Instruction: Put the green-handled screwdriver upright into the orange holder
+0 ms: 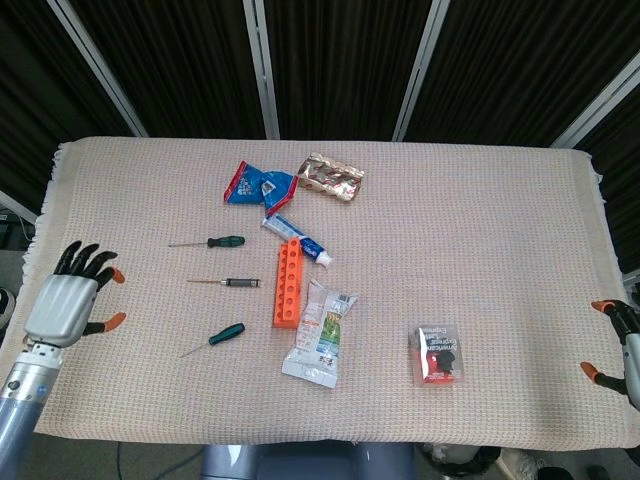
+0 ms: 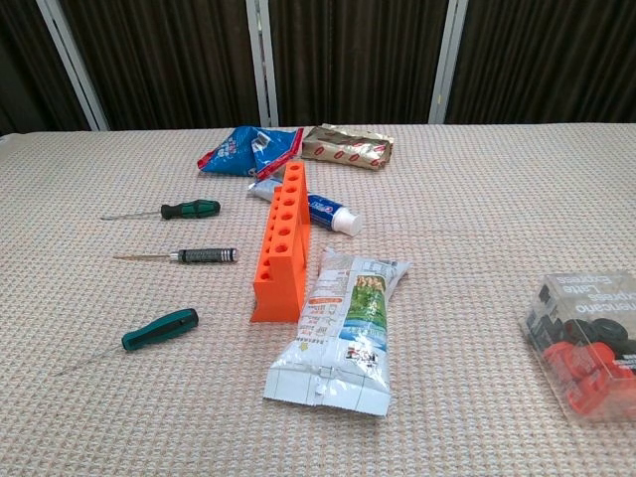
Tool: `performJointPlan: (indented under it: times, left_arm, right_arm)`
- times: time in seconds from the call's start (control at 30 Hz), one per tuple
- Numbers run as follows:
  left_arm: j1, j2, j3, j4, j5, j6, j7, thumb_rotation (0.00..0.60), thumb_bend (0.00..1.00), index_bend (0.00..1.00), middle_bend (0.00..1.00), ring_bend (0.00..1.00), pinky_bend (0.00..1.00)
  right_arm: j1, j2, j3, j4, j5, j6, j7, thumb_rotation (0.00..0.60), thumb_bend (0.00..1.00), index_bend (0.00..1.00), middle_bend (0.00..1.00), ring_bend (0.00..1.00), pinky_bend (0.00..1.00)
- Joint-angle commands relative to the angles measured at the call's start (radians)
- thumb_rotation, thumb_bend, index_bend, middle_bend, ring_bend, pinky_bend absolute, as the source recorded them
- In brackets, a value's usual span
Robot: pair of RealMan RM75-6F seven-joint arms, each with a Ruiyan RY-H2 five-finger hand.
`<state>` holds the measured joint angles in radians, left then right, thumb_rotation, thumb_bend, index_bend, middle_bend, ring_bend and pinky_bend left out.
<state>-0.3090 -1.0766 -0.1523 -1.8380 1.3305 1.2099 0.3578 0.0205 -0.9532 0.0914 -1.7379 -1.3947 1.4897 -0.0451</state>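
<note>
The left hand (image 1: pixel 68 300) hovers at the near-left table edge, fingers spread and holding nothing, presumably poised to reach in. The right hand (image 1: pixel 622 345) shows only its fingertips at the near-right edge; it is spread open. The nearest green-handled screwdriver (image 2: pixel 159 330) lies flat, just left of the orange holder (image 2: pixel 281 243), whose holes face up to take a tool. A second green-handled screwdriver (image 2: pixel 189 209) lies farther back.
</note>
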Motion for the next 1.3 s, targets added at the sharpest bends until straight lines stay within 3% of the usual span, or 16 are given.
performJointPlan:
  times: [0.03,0.27,0.4,0.6,0.77,1.07,1.23,1.3]
  left_arm:
    - [-0.126,-0.03,-0.058,0.04,-0.158,-0.174,0.033,0.564,0.11,0.33,0.12,0.02,0.0]
    - [-0.3,-0.144,-0.112,0.199,-0.341,-0.316,0.115,0.563,0.1,0.29,0.07,0.0,0.0]
    - [-0.422,-0.255,-0.147,0.363,-0.466,-0.387,0.158,0.562,0.27,0.32,0.06,0.0,0.0]
    - [-0.527,-0.376,-0.154,0.51,-0.569,-0.426,0.185,0.562,0.38,0.35,0.06,0.0,0.0]
    - [-0.591,-0.454,-0.139,0.605,-0.638,-0.431,0.233,0.563,0.38,0.37,0.06,0.0,0.0]
    - [-0.662,-0.611,-0.127,0.771,-0.741,-0.409,0.273,0.562,0.27,0.4,0.05,0.0,0.0]
    - [-0.675,-0.662,-0.127,0.843,-0.745,-0.402,0.263,0.562,0.27,0.41,0.06,0.0,0.0]
    - [-0.68,-0.682,-0.128,0.878,-0.74,-0.404,0.257,0.563,0.33,0.42,0.06,0.0,0.0]
  right_arm:
    - [-0.002,0.001,0.0,-0.004,0.0,0.003,-0.004,0.6,0.0,0.22,0.2,0.06,0.22]
    - [-0.005,0.006,0.001,-0.016,0.013,0.003,-0.02,0.6,0.0,0.22,0.2,0.06,0.22]
    - [-0.003,0.008,0.003,-0.023,0.02,-0.002,-0.031,0.6,0.0,0.22,0.2,0.06,0.22]
    - [-0.002,0.008,0.004,-0.026,0.028,-0.006,-0.032,0.6,0.0,0.22,0.2,0.06,0.22]
    - [-0.008,0.013,0.004,-0.027,0.031,0.001,-0.03,0.6,0.0,0.22,0.2,0.06,0.22]
    - [-0.023,0.025,0.003,-0.032,0.041,0.017,-0.026,0.6,0.0,0.22,0.2,0.06,0.22]
    - [-0.033,0.03,0.002,-0.033,0.043,0.028,-0.024,0.6,0.0,0.22,0.2,0.06,0.22]
    - [-0.037,0.031,0.002,-0.036,0.044,0.032,-0.026,0.6,0.0,0.22,0.2,0.06,0.22]
